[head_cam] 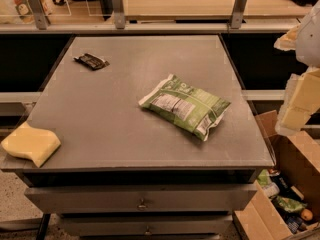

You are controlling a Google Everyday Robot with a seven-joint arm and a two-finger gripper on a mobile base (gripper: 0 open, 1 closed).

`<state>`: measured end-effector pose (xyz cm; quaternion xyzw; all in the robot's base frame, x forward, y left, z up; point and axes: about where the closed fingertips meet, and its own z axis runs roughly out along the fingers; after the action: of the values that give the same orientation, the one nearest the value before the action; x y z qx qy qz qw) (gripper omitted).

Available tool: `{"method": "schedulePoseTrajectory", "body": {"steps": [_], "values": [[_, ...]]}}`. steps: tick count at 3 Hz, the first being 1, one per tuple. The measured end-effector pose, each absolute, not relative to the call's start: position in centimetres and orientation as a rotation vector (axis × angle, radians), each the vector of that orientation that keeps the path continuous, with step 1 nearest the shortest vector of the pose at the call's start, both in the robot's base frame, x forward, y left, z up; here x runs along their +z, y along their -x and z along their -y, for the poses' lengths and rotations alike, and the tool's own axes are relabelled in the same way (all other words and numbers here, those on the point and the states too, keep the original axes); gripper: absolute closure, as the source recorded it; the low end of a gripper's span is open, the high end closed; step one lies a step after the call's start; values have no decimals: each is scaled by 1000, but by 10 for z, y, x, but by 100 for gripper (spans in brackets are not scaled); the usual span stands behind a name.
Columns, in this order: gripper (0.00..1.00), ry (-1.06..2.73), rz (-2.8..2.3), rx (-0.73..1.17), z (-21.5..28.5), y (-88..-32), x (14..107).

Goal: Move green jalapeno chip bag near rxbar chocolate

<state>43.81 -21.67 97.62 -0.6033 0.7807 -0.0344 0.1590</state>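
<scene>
One green jalapeno chip bag [184,106], one rxbar chocolate [91,61], one sponge [31,144], one gripper [296,106] far right.

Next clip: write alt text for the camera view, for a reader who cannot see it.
A green jalapeno chip bag lies label-up right of centre on a grey table, well apart from the rxbar chocolate at the back left. The gripper hangs beyond the table's right edge; a yellow sponge sits on the front left corner.

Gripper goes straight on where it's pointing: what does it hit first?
Gripper, at the right edge, points down, seemingly off the grey table; likely the open brown cardboard box below. Depth unclear.
</scene>
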Motion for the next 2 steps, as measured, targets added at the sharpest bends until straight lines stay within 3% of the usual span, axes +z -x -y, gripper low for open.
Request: {"method": "schedulePoseTrajectory", "body": {"steps": [2], "values": [[0,1708,-2218,-118,215,-440,977]]}}
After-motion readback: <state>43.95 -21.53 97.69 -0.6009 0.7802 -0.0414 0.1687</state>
